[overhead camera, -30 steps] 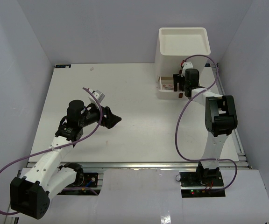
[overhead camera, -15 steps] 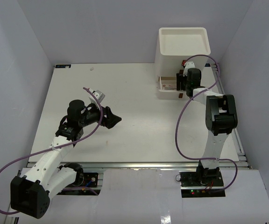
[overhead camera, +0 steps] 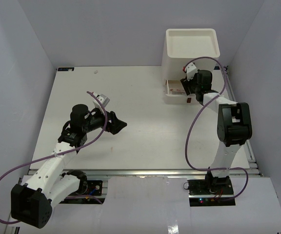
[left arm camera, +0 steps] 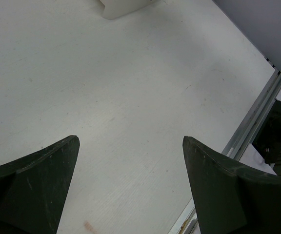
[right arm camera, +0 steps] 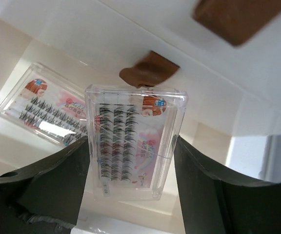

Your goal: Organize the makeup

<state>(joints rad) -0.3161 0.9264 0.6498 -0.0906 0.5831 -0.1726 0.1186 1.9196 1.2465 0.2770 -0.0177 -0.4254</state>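
While left claw (left arm camera: 130, 141) gapes wide, right claw (right arm camera: 130, 140) grips clear lash packet (right arm camera: 134, 151) (pink card, black lashes).

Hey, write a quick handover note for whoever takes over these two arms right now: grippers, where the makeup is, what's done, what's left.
Left gripper: open, empty, hovering over the table.
Right gripper: closed on a clear eyelash case, at the open drawer of the white drawer unit.
Makeup: a second eyelash case lies flat in that drawer, one corner hidden behind the held one. No other makeup in view.
Done: one case stowed.
Left: probably set the held case beside it, release, then shut the drawer.
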